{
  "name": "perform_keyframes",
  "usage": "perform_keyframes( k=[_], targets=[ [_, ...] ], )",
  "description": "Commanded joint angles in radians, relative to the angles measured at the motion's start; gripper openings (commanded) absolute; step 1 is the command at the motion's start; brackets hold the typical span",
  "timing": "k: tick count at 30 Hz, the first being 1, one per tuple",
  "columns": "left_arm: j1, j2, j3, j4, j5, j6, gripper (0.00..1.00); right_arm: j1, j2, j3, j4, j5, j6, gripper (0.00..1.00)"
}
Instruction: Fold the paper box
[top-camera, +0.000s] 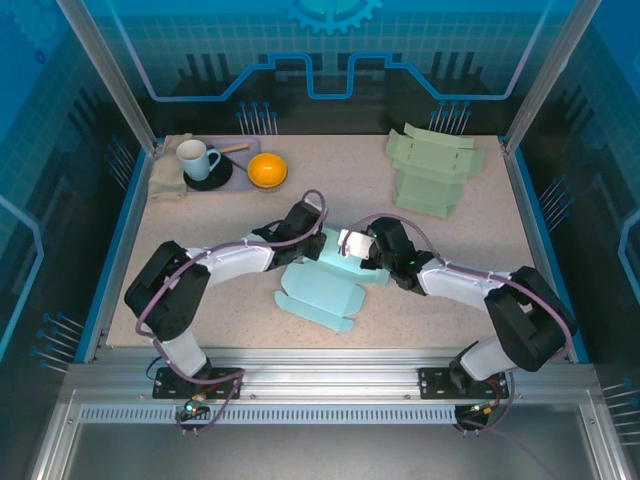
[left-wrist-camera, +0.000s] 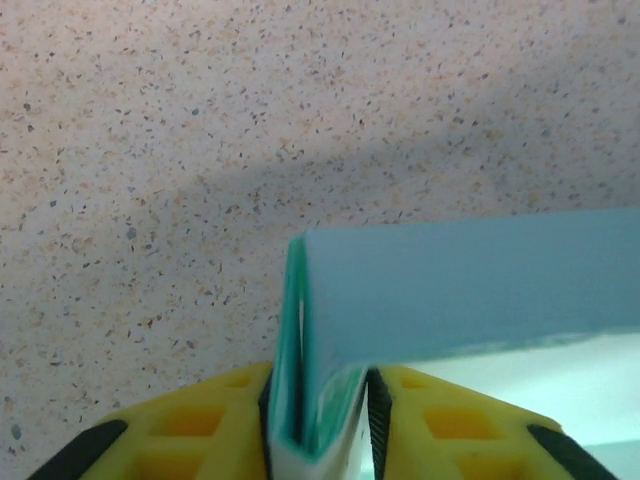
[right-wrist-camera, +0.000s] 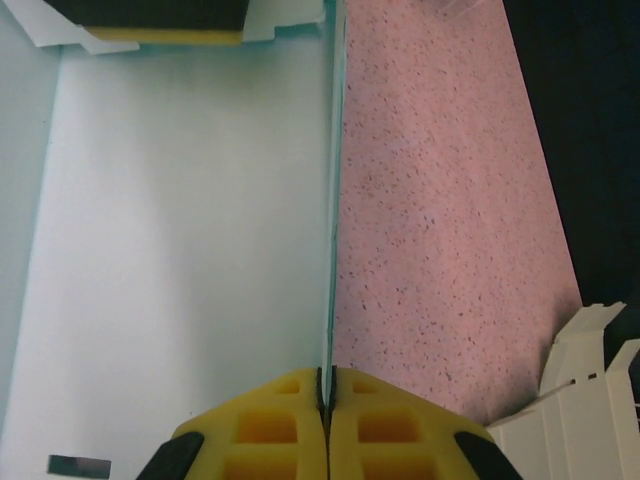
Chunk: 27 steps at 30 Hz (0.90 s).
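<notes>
Left wrist view puts the left tool (left-wrist-camera: 318, 420) astride a doubled-over wall of the paper box (left-wrist-camera: 470, 290), pads opening on both sides of the fold, so it is letting go of that wall. The right tool (right-wrist-camera: 326, 400) is clenched on a thin single wall standing on edge, with the box's pale floor to one side of it and the table (right-wrist-camera: 450, 200) to the other.

From above, the box lies between the two tools, near the middle of the table. Two of its walls are raised. The panel on the side nearest the arm bases is flat, its tabs spread. I judge the fold roughly half done: that panel and the locking tabs are left.

Far left beyond the box, a white mug (top-camera: 197, 158) stands on a dark saucer (top-camera: 222, 178); its contents cannot be told. Beside it, an orange bowl (top-camera: 267, 170) shows nothing inside. Far right beyond the box lies a stack of green box blanks (top-camera: 432, 175).
</notes>
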Motion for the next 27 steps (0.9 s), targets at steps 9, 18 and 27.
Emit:
perform_keyframes(
  k=[9, 18, 27],
  targets=[
    [0.042, -0.116, -0.083, -0.005, 0.143, -0.036, 0.38, -0.013, 0.044, 0.005, 0.015, -0.010, 0.037, 0.00],
    [0.069, -0.001, -0.071, 0.058, 0.245, 0.009, 0.37, -0.038, 0.044, 0.015, -0.017, -0.099, 0.064, 0.00],
    [0.075, 0.058, -0.092, 0.062, 0.295, -0.009, 0.33, -0.056, 0.071, 0.029, -0.032, -0.105, 0.082, 0.00]
  ],
)
